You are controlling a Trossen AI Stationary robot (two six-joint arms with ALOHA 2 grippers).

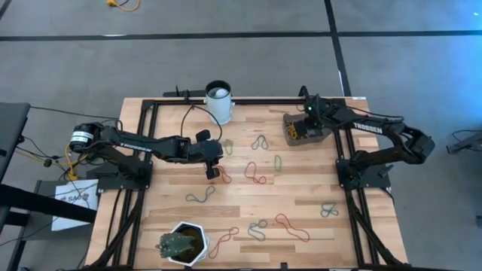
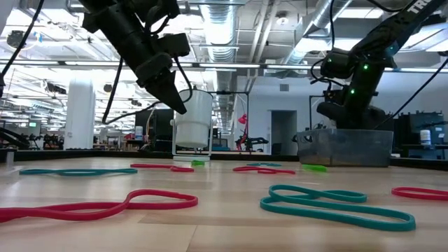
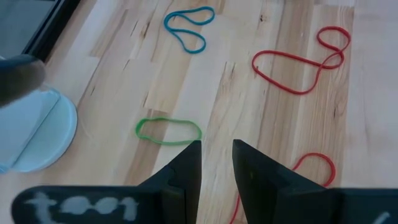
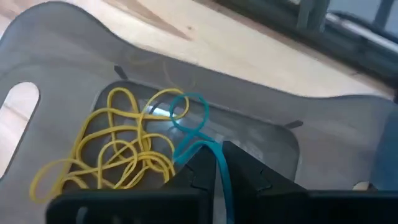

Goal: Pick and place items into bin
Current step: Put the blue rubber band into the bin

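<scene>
Overhead, the right gripper (image 1: 303, 128) hangs over the bin (image 1: 291, 135) at the table's (image 1: 301, 226) back right, its fingers (image 4: 199, 171) nearly closed and pinching a teal band (image 4: 198, 127). That band dangles into the bin above a tangle of yellow bands (image 4: 115, 152); whether its loop touches them is hard to say. The left gripper (image 1: 212, 170) hovers mid-table near the white cup (image 1: 219, 99), jaws almost together and empty, above bare wood beside a green band (image 3: 168, 131) and a red band (image 3: 301, 62). More bands lie scattered across the table.
</scene>
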